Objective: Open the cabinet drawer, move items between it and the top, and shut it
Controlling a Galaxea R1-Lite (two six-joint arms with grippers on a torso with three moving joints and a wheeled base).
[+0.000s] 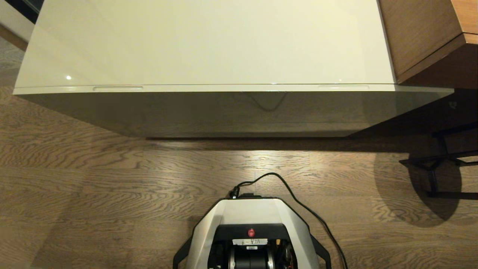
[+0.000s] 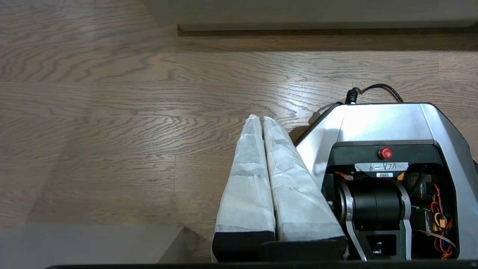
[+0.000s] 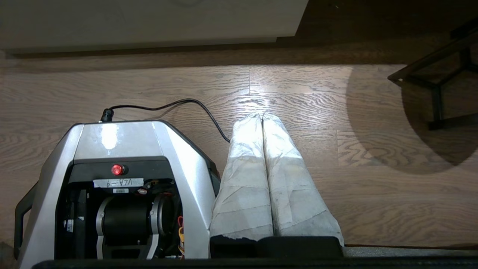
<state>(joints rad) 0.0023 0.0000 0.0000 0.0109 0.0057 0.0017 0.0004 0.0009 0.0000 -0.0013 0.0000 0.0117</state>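
- Head view: the cabinet drawer [image 1: 231,112] is shut, its front spanning from 9 to 3 o'clock above the robot base [image 1: 251,231] at 6 o'clock. The top [image 1: 209,45] fills 12 o'clock, glossy, with no items visible on it. Two slim slots [image 1: 117,88] lie along the front edge. Neither arm shows here.
- Left wrist view: the left end effector [image 2: 263,118] is closed on nothing, over the floor [image 2: 112,112] beside the base.
- Right wrist view: the right end effector [image 3: 261,116] is likewise closed and empty.
- Judgement: nothing is begun; opening comes first, which calls for reaching to a slot.
- Writing: a handwritten label [image 3: 118,182] under the red button [image 3: 117,169] is not clearly legible.
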